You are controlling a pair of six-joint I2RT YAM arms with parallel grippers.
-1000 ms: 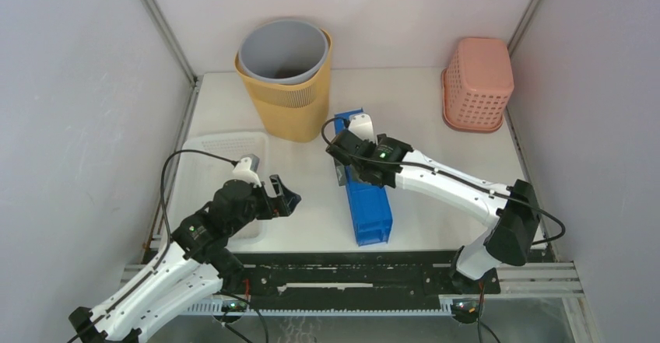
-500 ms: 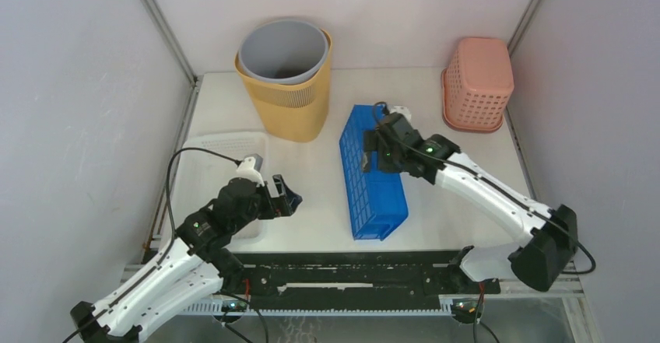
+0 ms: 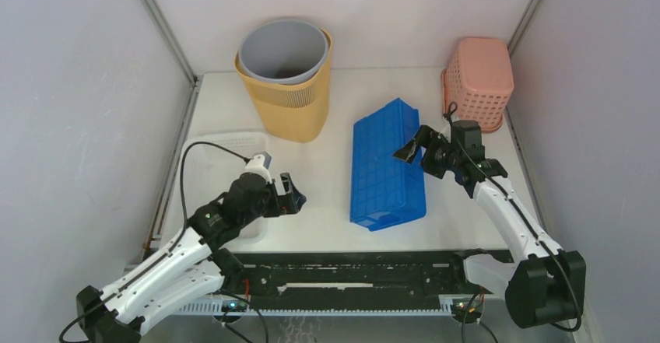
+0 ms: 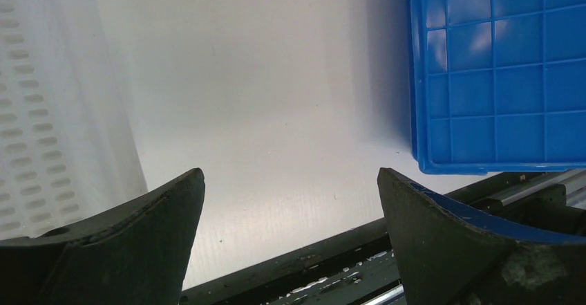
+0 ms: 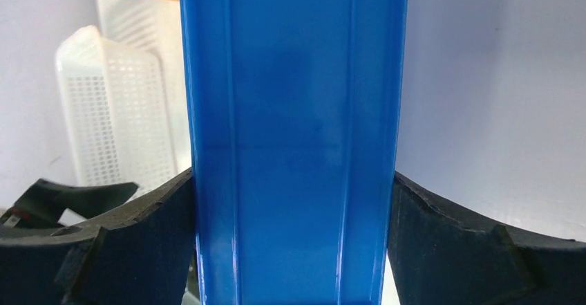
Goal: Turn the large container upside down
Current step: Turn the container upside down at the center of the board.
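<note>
the blue crate point(image 3: 387, 168) lies grid-bottom up mid-table. the right gripper point(image 3: 412, 144) is clamped across its far right side; the left gripper point(image 3: 290, 191) hangs spread and empty. pulling away before releasing could drag the crate into the pink basket point(image 3: 477, 82).

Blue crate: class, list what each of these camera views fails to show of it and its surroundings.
Top view: the blue crate's inside, hidden under its upturned ribbed base.
Left wrist view: most of the crate, cut off by the top and right edges.
Right wrist view: whatever lies beyond the right claw, blocked by the crate's wall.
</note>
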